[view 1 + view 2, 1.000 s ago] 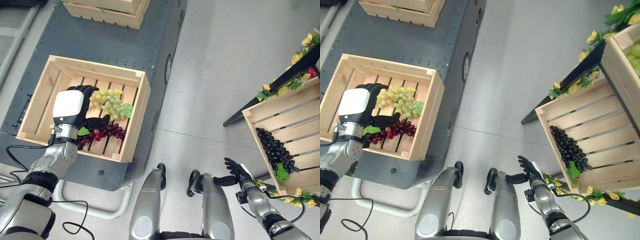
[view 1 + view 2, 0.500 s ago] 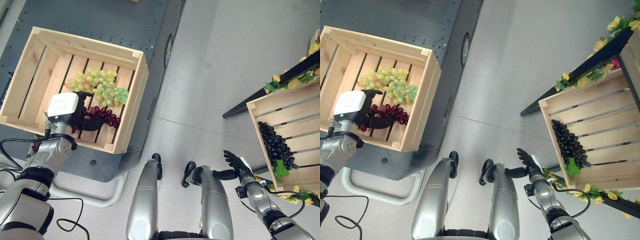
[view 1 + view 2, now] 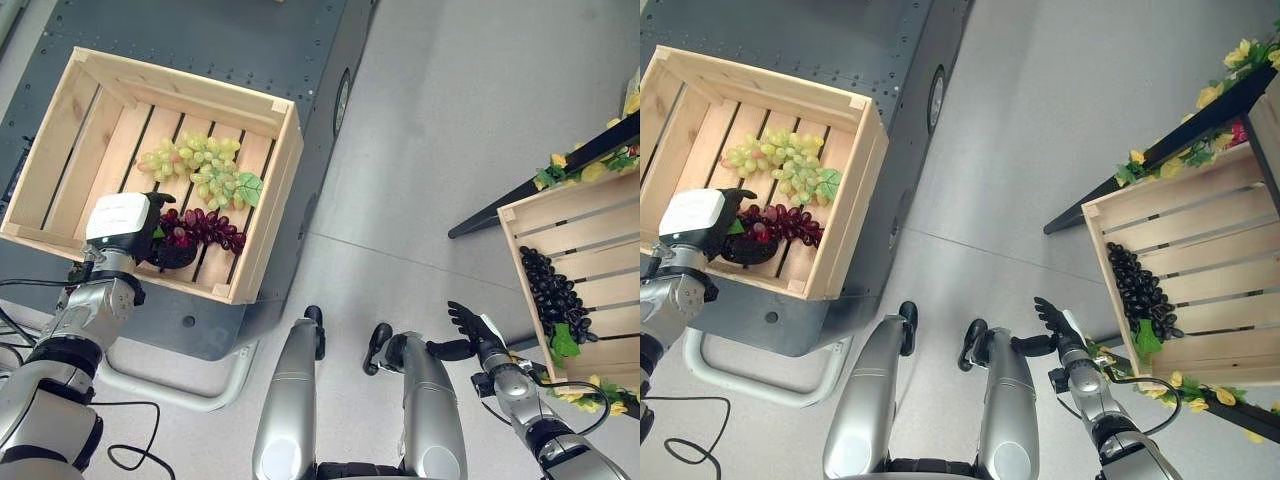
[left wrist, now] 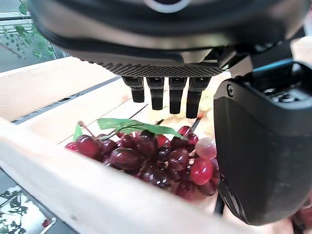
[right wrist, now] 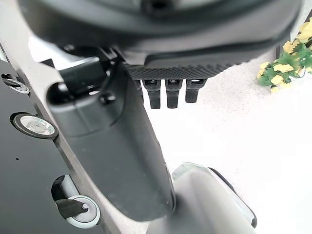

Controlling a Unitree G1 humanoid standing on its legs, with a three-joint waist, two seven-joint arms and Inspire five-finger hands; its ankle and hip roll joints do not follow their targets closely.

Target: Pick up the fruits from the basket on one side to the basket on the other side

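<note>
A bunch of red grapes (image 3: 203, 228) lies in the left wooden crate (image 3: 268, 205), near its front wall, with a bunch of green grapes (image 3: 195, 168) just behind it. My left hand (image 3: 118, 222) is down in the crate at the red bunch. In the left wrist view its fingers (image 4: 157, 95) hang straight above the red grapes (image 4: 151, 161) and the thumb (image 4: 263, 146) stands beside them, so the hand is open. The right crate (image 3: 575, 225) holds a bunch of black grapes (image 3: 555, 300). My right hand (image 3: 468, 325) hangs open low beside it, holding nothing.
The left crate rests on a dark metal platform (image 3: 250, 40) with a white tube frame (image 3: 170, 385) beneath. A black stand with yellow flowers and leaves (image 3: 565, 175) carries the right crate. Grey floor (image 3: 430, 150) lies between the two sides.
The camera has shifted. My left hand has drawn back from beside the green bunch and come down at the red bunch by the crate's front wall. The right hand has stayed put.
</note>
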